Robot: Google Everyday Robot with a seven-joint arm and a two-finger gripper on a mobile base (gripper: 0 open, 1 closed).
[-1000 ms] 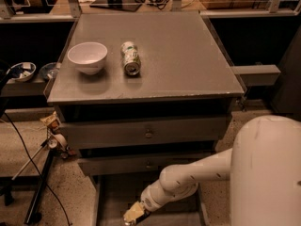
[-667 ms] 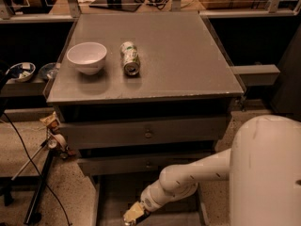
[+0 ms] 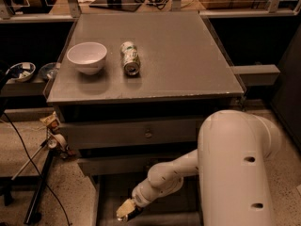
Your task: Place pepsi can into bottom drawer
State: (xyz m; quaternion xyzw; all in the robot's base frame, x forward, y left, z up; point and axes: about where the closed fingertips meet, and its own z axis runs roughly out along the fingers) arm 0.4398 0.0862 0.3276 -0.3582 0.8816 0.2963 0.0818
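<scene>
A: Left side?
B: White bowl [image 3: 87, 56], then green-and-white can [image 3: 130, 58] lying on its side, both on the cabinet top [image 3: 178, 55], well above the gripper [image 3: 126, 211].
A: Gripper?
B: Low inside the bottom drawer [image 3: 112, 192], which is dark and cut off. Spread or pinching: cannot tell. Pepsi can: can't make it out.

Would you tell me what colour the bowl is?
The bowl is white, camera view; the gripper hangs low over the bottom drawer.
</scene>
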